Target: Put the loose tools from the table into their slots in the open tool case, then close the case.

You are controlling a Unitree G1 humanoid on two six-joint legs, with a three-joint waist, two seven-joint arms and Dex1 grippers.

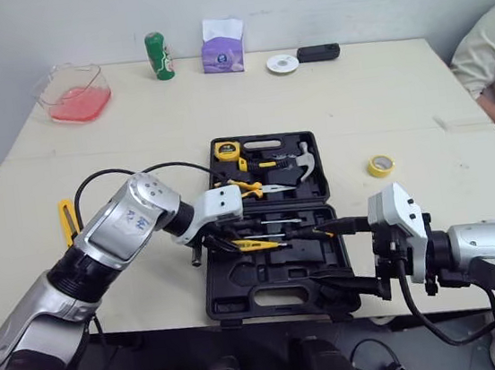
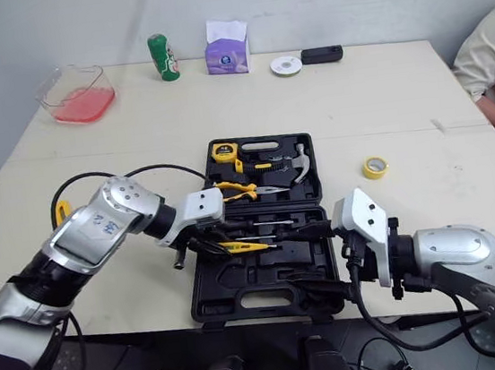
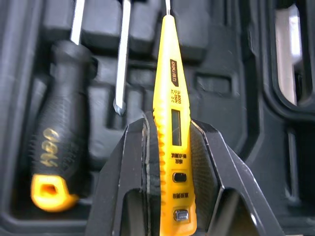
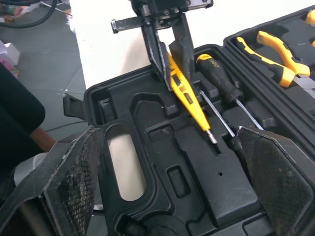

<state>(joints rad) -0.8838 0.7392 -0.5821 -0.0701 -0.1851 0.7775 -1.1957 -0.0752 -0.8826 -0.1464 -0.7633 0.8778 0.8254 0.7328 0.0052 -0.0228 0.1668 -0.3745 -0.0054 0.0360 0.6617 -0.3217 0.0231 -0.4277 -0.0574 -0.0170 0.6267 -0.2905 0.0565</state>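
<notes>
The left pincer [image 3: 170,129] was clamped on the rear half of a yellow tester [image 3: 172,118], one finger on each flat side. The tester's tip pointed toward the right pincer [image 4: 167,132]. It lay low over the moulded slots in the middle of the open case [image 1: 244,304]; whether it touched the tray could not be told. Just beside it sat a black-handled screwdriver [image 3: 56,147] with a yellow butt. A thinner screwdriver shaft [image 3: 120,59] lay between the two.

The right pincer stood spread wide at the case's right front corner. One finger was over the screwdriver row and the other over the near half, and it held nothing.

In the far half of the case sat yellow-handled pliers [image 1: 248,186], a hammer [image 1: 302,165] and a tape measure [image 1: 225,151].

Loose on the surface [image 1: 133,136] lay a yellow knife [image 1: 68,220], well left of the case, and a yellow tape roll [image 1: 381,165] to its right. Along the far edge stood a tub [image 1: 74,93] of red liquid, a green bottle [image 1: 158,56], a tissue box [image 1: 223,48], a white roll [image 1: 282,63] and a black block [image 1: 318,53]. A person [image 1: 494,55] sat at the right edge.
</notes>
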